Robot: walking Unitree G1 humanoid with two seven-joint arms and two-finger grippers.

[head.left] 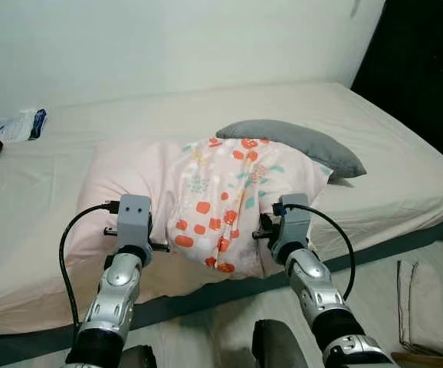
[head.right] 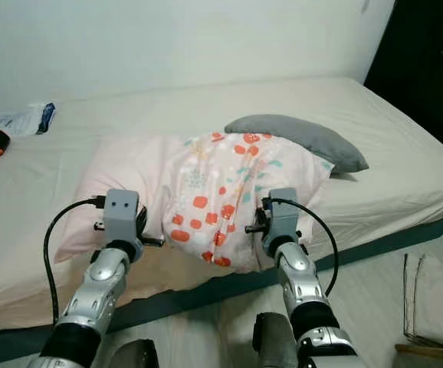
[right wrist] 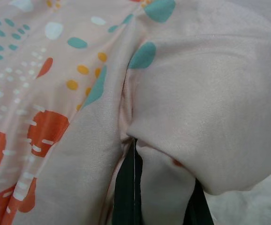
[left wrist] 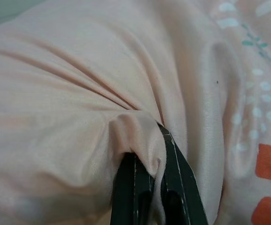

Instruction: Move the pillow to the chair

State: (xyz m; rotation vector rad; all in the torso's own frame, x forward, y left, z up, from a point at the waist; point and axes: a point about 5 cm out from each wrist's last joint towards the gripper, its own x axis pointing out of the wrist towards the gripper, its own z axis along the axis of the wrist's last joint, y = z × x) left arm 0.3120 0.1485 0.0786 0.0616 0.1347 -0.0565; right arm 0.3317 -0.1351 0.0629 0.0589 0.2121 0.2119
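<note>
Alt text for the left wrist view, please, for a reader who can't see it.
The left gripper has its two black fingers shut on a pinched fold of the pale pink pillow. Creases run from the fold across the fabric, and orange and teal printed patches show along one edge.

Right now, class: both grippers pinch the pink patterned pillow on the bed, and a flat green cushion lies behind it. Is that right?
One error: the flat cushion is grey, not green, as the left eye view shows. Both the left gripper and right gripper do pinch the pink patterned pillow on the bed.
</note>
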